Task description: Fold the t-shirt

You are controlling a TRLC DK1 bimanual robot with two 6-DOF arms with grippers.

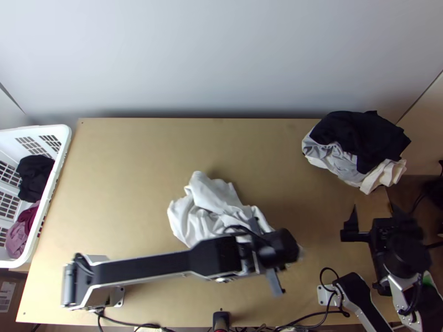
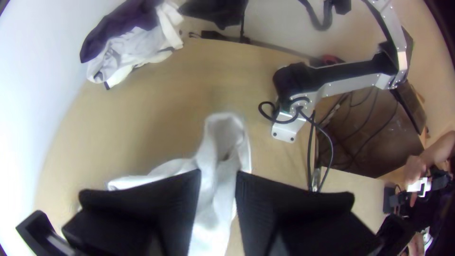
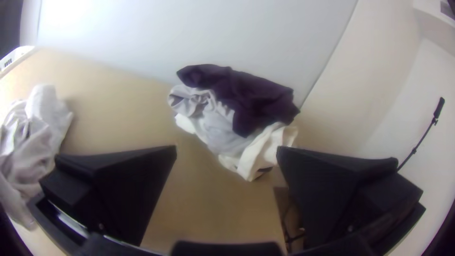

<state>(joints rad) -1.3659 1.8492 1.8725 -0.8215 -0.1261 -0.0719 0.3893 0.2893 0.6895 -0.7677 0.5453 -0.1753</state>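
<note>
The white t-shirt (image 1: pixel 213 207) is seen bunched left of the clothes pile (image 1: pixel 357 146), partly overlapped by the parted left gripper (image 1: pixel 267 256), while the right gripper (image 1: pixel 374 209) is held wide on the pile's near side.

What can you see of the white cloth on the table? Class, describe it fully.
The white cloth looks like soft, plain fabric, bunched in loose folds and creases. It lies on the wooden table, near the middle, partly beneath the left arm's gripper. A strip shows between that gripper's open fingers, with a rounded, raised fold beyond the tips. Whether the fingers touch it, and which part is sleeve or collar, I cannot tell.
</note>
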